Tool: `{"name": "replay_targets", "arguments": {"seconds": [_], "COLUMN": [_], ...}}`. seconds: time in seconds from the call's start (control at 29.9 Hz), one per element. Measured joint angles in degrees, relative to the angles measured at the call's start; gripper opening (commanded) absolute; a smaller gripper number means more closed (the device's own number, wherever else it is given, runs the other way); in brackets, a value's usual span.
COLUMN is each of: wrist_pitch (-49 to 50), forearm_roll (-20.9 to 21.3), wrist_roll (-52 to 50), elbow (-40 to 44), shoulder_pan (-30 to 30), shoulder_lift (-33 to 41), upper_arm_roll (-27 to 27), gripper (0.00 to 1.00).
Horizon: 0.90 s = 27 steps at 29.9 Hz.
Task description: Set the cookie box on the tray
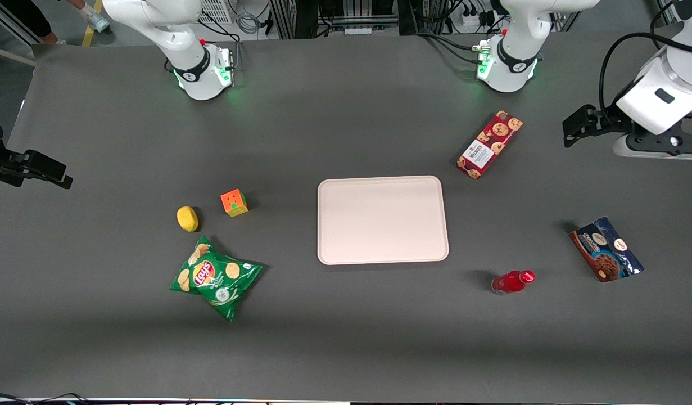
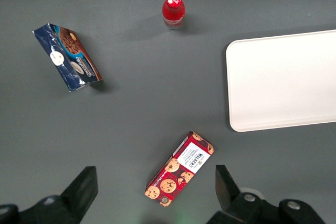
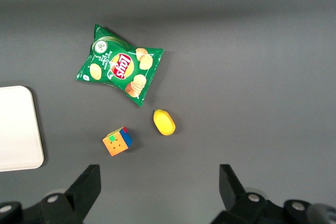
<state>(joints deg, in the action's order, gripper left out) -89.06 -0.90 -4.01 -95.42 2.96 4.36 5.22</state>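
Observation:
The cookie box (image 1: 606,248), dark blue and brown with a chocolate cookie pictured on it, lies flat on the table toward the working arm's end; it also shows in the left wrist view (image 2: 67,57). The pale cream tray (image 1: 382,219) sits mid-table with nothing on it, and one end of the tray (image 2: 283,80) shows in the wrist view. My gripper (image 1: 579,126) hangs high above the table, farther from the front camera than the cookie box and well apart from it. The gripper (image 2: 155,192) is open and holds nothing.
A red box printed with chocolate-chip cookies (image 1: 490,144) lies below the gripper, beside the tray's corner. A red bottle (image 1: 512,282) stands between the tray and the cookie box. A green chips bag (image 1: 215,277), a lemon (image 1: 187,218) and a colour cube (image 1: 234,202) lie toward the parked arm's end.

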Motion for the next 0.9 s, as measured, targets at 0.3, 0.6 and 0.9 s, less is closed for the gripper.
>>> {"name": "replay_targets", "arguments": {"seconds": [0.3,0.6,0.9], "wrist_pitch": [-1.7,-3.8,-5.1], "forearm_roll": [1.4,3.2,3.3], "wrist_roll": [0.0,0.1,0.2], "elbow": [-0.3,-0.2,1.5], "shoulder_pan": [-0.4,-2.0,-7.1], "shoulder_lift": [-1.0,-3.5,-6.7], "upper_arm_roll": [-0.5,-4.2,-6.5], "gripper": [1.0,1.0,1.0]}}
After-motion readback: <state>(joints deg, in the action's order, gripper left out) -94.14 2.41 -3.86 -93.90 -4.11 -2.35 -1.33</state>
